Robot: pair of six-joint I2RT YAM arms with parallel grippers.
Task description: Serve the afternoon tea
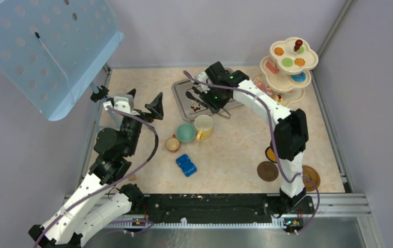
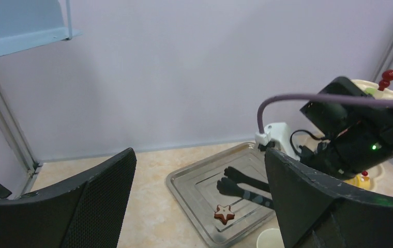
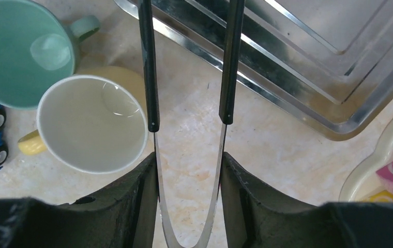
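My right gripper (image 1: pixel 212 98) is shut on black-handled metal tongs (image 3: pixel 152 77), its fingers (image 3: pixel 132 196) pressing both arms. The tongs' black tips (image 2: pixel 241 183) hover over the steel tray (image 2: pixel 184 191), just beyond a brown star cake (image 2: pixel 224 213) lying in it. The teal cup (image 1: pixel 186 133), yellow-and-cream mug (image 1: pixel 203 125) and small brown cup (image 1: pixel 172 144) stand together before the tray. The cream three-tier stand (image 1: pixel 287 64) at the back right holds several small cakes. My left gripper (image 1: pixel 142 103) is open and empty, left of the tray.
A blue toy car (image 1: pixel 186 165) lies in front of the cups. Brown coasters (image 1: pixel 267 171) lie near the right arm's base, one (image 1: pixel 311 177) at the right. A blue perforated panel (image 1: pixel 44 46) overhangs the back left. Walls close in on the sides.
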